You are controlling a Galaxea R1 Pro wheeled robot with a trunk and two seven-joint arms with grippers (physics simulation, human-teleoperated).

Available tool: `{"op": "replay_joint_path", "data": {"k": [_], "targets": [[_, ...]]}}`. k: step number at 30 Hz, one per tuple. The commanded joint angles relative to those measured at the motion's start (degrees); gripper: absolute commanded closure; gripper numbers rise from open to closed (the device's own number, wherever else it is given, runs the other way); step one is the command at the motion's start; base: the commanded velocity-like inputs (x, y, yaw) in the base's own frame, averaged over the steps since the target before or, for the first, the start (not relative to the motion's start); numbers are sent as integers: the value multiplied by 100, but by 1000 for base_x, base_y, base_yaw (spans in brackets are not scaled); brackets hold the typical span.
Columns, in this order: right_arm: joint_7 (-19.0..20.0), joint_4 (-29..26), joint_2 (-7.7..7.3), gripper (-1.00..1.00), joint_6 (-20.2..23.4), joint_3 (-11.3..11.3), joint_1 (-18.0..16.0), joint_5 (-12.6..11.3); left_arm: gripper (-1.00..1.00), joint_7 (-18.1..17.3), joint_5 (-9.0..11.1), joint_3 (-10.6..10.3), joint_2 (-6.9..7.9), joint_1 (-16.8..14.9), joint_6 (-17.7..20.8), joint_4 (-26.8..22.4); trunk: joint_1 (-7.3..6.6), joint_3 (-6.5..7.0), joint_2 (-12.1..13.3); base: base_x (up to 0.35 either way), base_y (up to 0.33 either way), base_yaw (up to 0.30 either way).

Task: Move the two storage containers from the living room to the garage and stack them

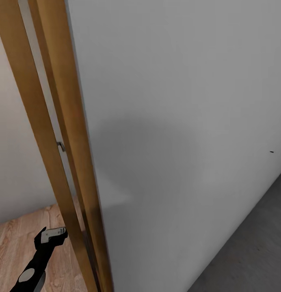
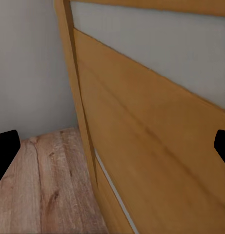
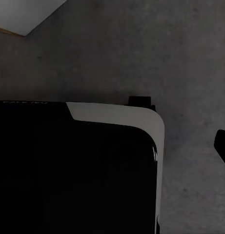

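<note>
1. The head view faces a plain white-grey wall [image 1: 185,121] at close range; at its left edge stands a wooden door frame [image 1: 71,134], with a small metal latch plate [image 1: 60,146] set in its jamb.
2. Left of the frame lies light wood plank flooring [image 1: 18,247]; right of the wall runs the dark grey concrete floor [image 1: 254,243]; so the robot seems to stand right at the threshold between living room and garage.
3. The left gripper [image 1: 51,237] hangs low over the planks, just beside the frame; in the left wrist view its dark fingertips [image 2: 6,148] sit at opposite edges of the picture, well apart, with nothing between them.
4. The right wrist view looks down on speckled concrete [image 3: 141,53], with a black, white-edged part of the robot's body [image 3: 83,165] below it; one dark fingertip [image 3: 222,146] shows at the edge; whether the right claw is apart or together I cannot tell.
5. Neither storage container appears in these pictures, so which way they lie from either claw, their long axis and the nearer arm cannot be judged; likely this is transit, with nothing carried on the left.
6. The door frame beside the left arm looks like the thing to clear in turning.
</note>
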Motion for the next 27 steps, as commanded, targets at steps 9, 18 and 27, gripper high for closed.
{"op": "replay_joint_path", "data": {"k": [9,18,27], "targets": [[30,6,-1,-100,-15,-31,-4,-1,-100,-37,6,17,-2,-5,-14,3,0,-6,-4,-20,0,0],[30,6,-1,-100,-15,-31,-2,-1,-100,-37,8,17,-2,-5,-14,3,0,-6,-4,-50,0,0],[30,6,-1,-100,-15,-31,-5,-1,-100,-37,4,17,-2,-5,-13,3,0,-6,-4,-4,0,33]]}}
